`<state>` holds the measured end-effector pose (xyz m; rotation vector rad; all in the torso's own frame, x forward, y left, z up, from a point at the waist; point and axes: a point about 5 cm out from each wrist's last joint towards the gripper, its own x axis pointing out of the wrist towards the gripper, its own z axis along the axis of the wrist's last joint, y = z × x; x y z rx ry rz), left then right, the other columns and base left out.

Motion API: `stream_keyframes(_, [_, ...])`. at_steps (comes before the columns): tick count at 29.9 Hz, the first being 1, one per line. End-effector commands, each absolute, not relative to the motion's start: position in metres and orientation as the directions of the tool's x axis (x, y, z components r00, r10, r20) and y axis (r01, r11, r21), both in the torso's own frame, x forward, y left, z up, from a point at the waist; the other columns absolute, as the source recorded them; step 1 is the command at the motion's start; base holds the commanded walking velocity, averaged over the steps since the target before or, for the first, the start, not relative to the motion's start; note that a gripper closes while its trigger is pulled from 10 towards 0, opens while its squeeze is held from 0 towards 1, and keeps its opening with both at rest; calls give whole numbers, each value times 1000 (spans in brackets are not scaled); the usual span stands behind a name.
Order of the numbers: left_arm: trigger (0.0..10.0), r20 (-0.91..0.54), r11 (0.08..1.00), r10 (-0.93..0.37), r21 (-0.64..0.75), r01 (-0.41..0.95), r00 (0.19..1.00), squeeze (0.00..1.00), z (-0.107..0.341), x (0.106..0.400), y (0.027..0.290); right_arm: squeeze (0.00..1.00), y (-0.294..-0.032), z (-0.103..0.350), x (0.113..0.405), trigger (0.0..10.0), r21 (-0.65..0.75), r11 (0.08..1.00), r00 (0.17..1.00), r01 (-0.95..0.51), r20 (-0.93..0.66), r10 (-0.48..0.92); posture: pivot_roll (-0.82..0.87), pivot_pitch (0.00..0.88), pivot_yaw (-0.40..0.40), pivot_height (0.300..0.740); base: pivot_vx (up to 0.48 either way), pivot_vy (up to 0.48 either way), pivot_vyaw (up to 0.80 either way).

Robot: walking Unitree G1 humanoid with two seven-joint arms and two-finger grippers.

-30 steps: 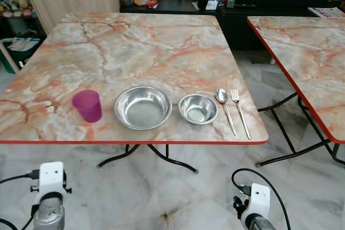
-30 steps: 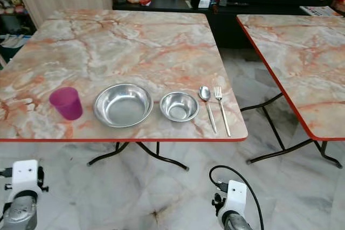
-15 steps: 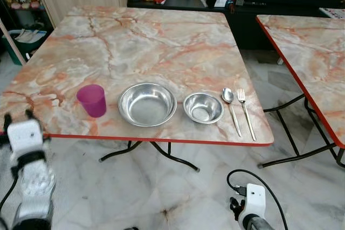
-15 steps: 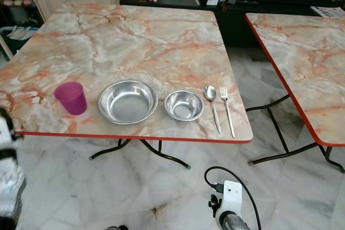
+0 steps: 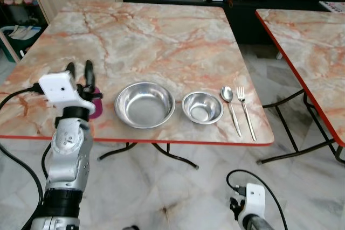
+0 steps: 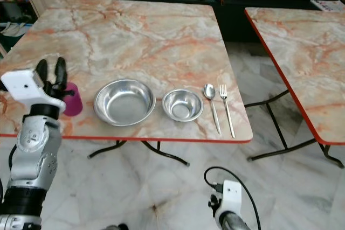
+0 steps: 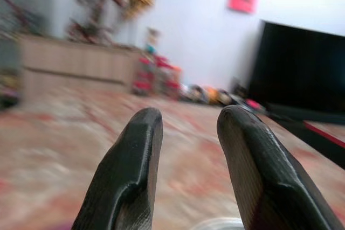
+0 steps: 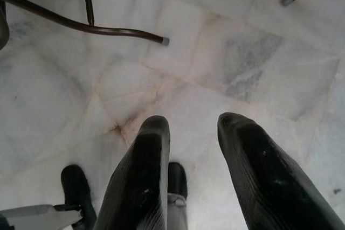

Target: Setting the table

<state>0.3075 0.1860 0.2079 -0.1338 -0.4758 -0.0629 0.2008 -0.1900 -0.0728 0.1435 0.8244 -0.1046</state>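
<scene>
Along the near edge of the marble-patterned table (image 5: 161,36), with its red rim, I am seeing the setting lying in a row: a translucent purple plastic cup (image 6: 72,99) toward the left corner, then a wide, shallow steel bowl (image 5: 144,104), a smaller round steel bowl (image 5: 202,107), and a steel spoon (image 5: 230,106) and fork (image 5: 245,111) lying parallel, handles pointing at the edge, near the right corner. I am holding the left gripper (image 5: 82,71) raised above the near edge, right in front of the cup, so that its wrist block is hiding much of the cup; its two long, ribbed black fingers (image 7: 132,171) are standing spread with a clear gap between them, gripping nothing. They are not touching the cup. The right gripper (image 8: 191,181) is hanging low over the glossy pale marble floor (image 8: 242,52), its fingers likewise parted and empty. A second table (image 5: 307,47) of the same pattern is standing apart to the right.
</scene>
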Motion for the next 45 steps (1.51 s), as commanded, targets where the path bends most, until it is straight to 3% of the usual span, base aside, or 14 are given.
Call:
stream_keyframes(1, [10000, 428, 982, -73, -126, 140, 901, 0, 204, 305, 179, 0, -192, -75, 196, 10000, 84, 983, 663, 163, -747, -46, 70, 146, -57, 740, 0, 0, 0])
stream_keyframes(2, [10000, 414, 978, -100, -125, 166, 905, 0, 204, 302, 177, 0, -192, -76, 195, 10000, 84, 983, 663, 163, -747, -46, 73, 148, -53, 740, 0, 0, 0])
stream_keyframes(3, [10000, 399, 975, -128, -119, 190, 908, 118, 202, 300, 174, 0, -192, -76, 195, 10000, 84, 983, 662, 163, -748, -46, 75, 146, -52, 740, 0, 0, 0])
stream_keyframes(4, [10000, 384, 972, -150, -113, 208, 911, 1000, 200, 298, 172, 0, -191, -76, 195, 10000, 84, 983, 661, 163, -749, -46, 76, 144, -51, 740, 0, 0, 0])
stream_keyframes(11, [10000, 319, 960, -204, -119, 253, 925, 1000, 195, 291, 169, 0, -191, -76, 194, 10000, 84, 984, 660, 159, -750, -43, 78, 142, -47, 740, 0, 0, 0])
stream_keyframes(12, [10000, 285, 953, -246, -105, 285, 926, 153, 195, 290, 164, 0, -188, -76, 195, 10000, 84, 986, 660, 145, -750, -33, 94, 138, -43, 740, 0, 0, 0])
stream_keyframes(13, [10000, 285, 953, -246, -105, 285, 926, 153, 195, 290, 164, 0, -188, -76, 195, 10000, 84, 986, 660, 145, -750, -33, 94, 138, -43, 740, 0, 0, 0])
stream_keyframes(14, [10000, 190, 948, -294, -64, 311, 937, 0, 189, 288, 156, 0, -183, -76, 196, 10000, 88, 989, 661, 123, -751, -15, 95, 129, -36, 740, 0, 0, 0])
stream_keyframes(23, [10000, -40, 945, -317, -97, 312, 948, 0, 165, 285, 151, 0, -177, -77, 197, 10000, 97, 990, 659, 105, -752, 3, 95, 117, -24, 740, 0, 0, 0])
stream_keyframes(25, [10000, -98, 961, -266, -106, 256, 959, 0, 160, 288, 155, 0, -176, -77, 197, 10000, 100, 989, 661, 109, -751, 3, 91, 124, -17, 740, 0, 0, 0])
stream_keyframes(35, [10000, -220, 990, -95, -123, 69, 971, 0, 153, 294, 171, 0, -179, -78, 194, 10000, 101, 986, 656, 132, -755, -10, 86, 147, -18, 740, 0, 0, 0])
stream_keyframes(43, [10000, -218, 981, -94, -184, 54, 971, 0, 154, 296, 168, 0, -180, -78, 195, 10000, 101, 985, 658, 138, -753, -15, 85, 150, -18, 740, 0, 0, 0])
stream_keyframes(44, [10000, -215, 979, -95, -195, 53, 972, 1000, 154, 296, 167, 0, -180, -77, 195, 10000, 102, 985, 659, 137, -752, -14, 85, 150, -18, 740, 0, 0, 0])
stream_keyframes(45, [10000, -218, 972, -89, -231, 37, 972, 1000, 154, 297, 166, 0, -180, -77, 195, 10000, 102, 985, 660, 138, -751, -15, 79, 153, -19, 740, 0, 0, 0])
